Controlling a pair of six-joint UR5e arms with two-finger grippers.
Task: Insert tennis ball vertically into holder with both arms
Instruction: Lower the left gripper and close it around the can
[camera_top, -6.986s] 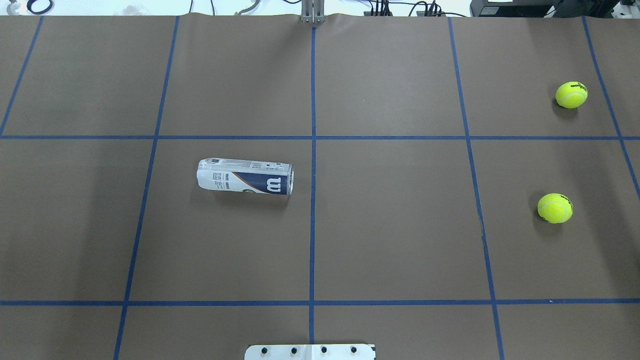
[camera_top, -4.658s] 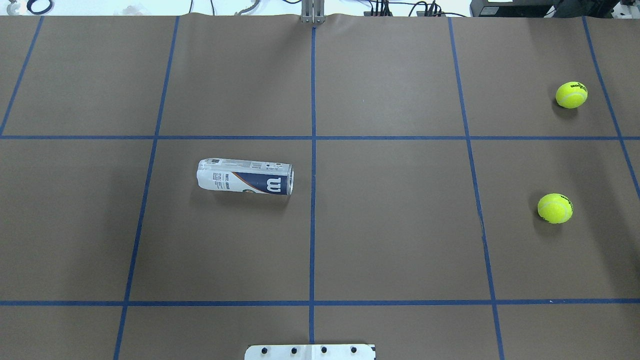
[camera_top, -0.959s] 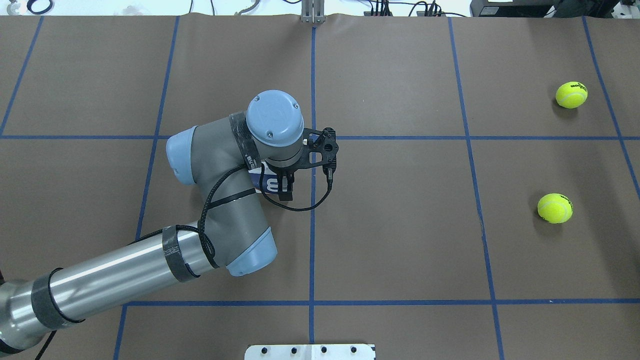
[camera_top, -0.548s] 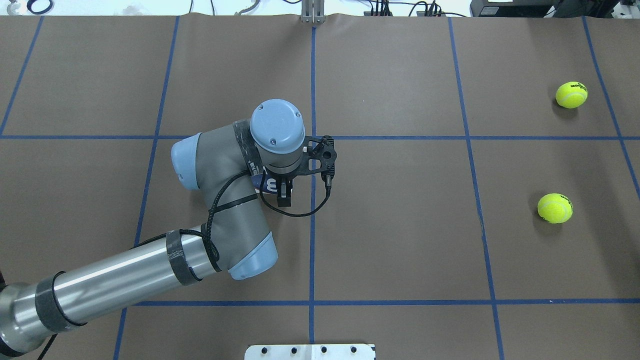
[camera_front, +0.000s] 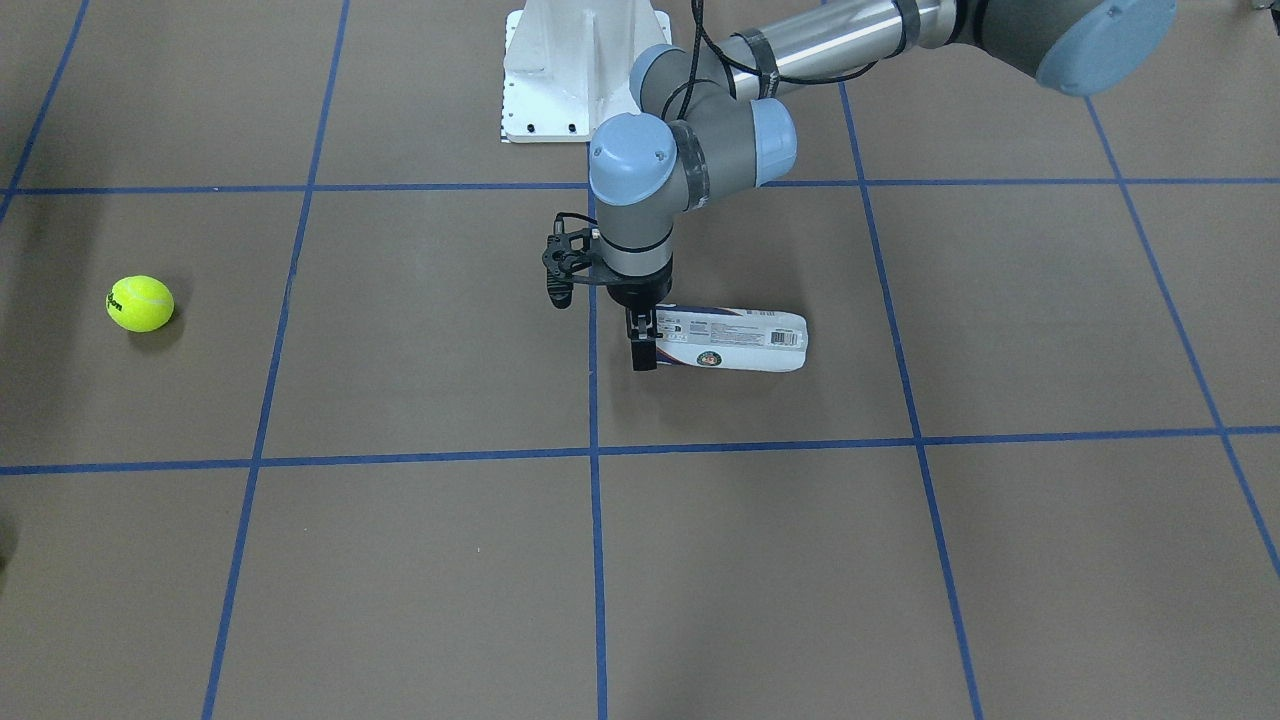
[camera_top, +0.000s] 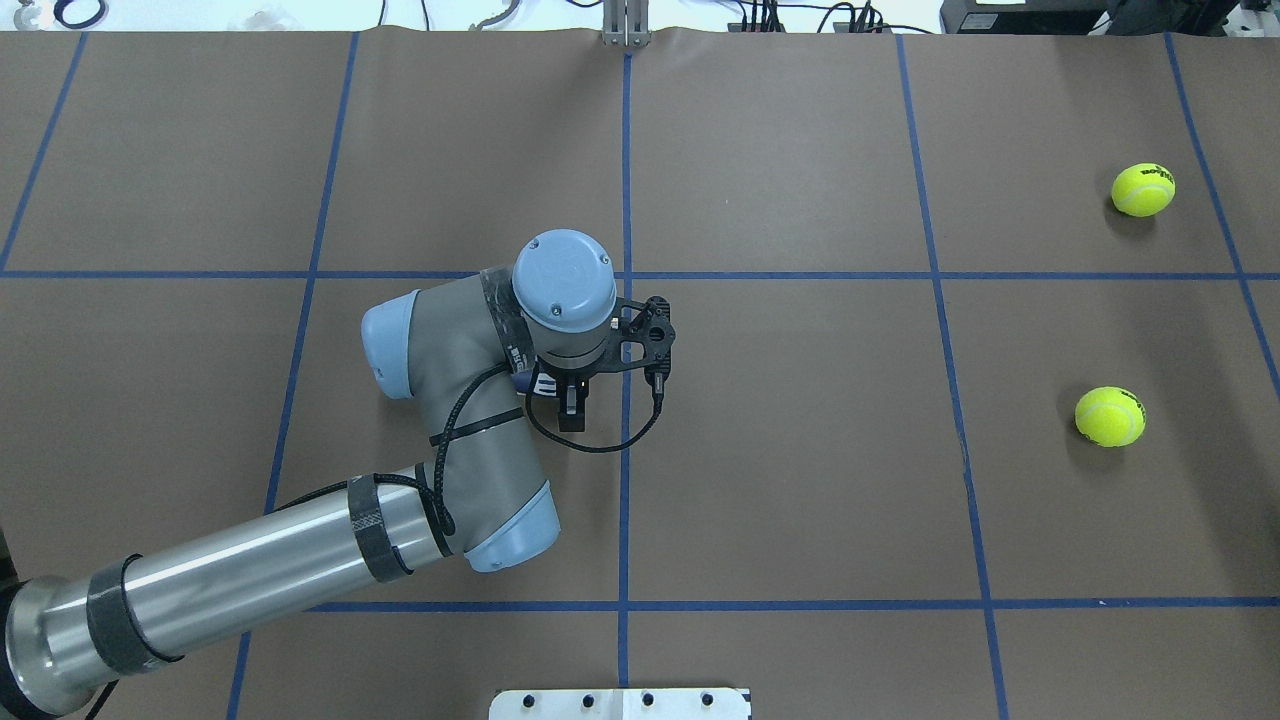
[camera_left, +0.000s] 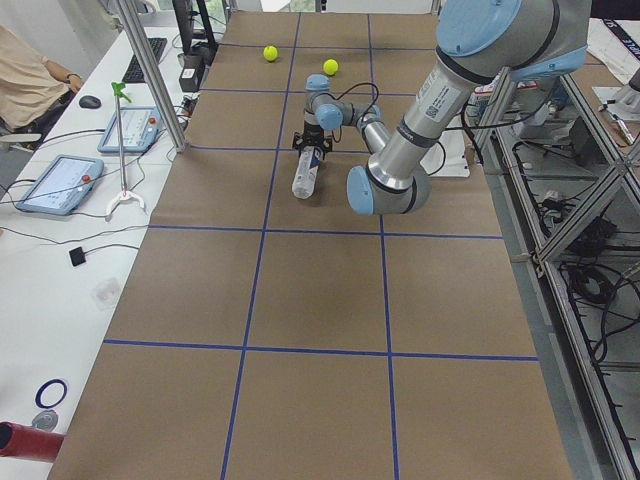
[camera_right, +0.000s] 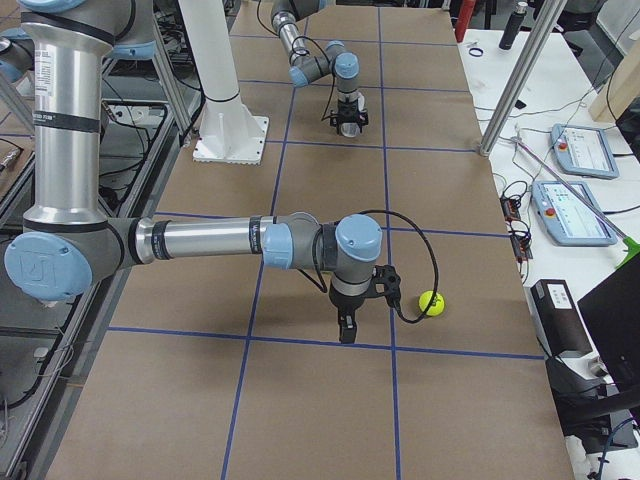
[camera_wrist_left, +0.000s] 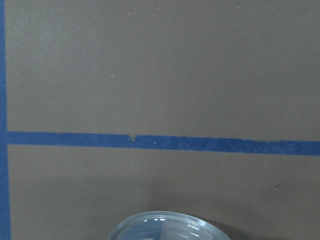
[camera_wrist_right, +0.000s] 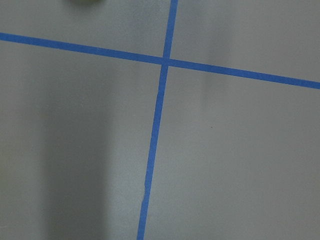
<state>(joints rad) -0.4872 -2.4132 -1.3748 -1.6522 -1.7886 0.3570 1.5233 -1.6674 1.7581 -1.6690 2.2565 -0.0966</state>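
The holder (camera_front: 735, 340) lies on its side left of the table's middle, a clear can with a white and navy label. My left gripper (camera_front: 645, 338) points down over its open end and stands open astride it; one finger (camera_top: 571, 410) shows on the near side, the other is hidden. The left wrist view catches only the can's clear rim (camera_wrist_left: 167, 227). Two tennis balls rest far right, one (camera_top: 1143, 189) further back and one (camera_top: 1110, 416) nearer. My right gripper (camera_right: 346, 330) hangs just beside the nearer ball (camera_right: 431, 302); I cannot tell if it is open or shut.
The white pedestal base (camera_front: 580, 70) stands at the robot's edge of the table. Blue tape lines (camera_top: 625, 440) grid the brown surface. Beyond the far edge, metal posts (camera_right: 510, 90), tablets (camera_left: 58, 184) and a seated person's arm (camera_left: 30, 70) line a side bench.
The table held no arm at first. My left arm came in over the can, and over the last second its gripper slid slightly toward the robot at the can's open end. Both balls stayed put.
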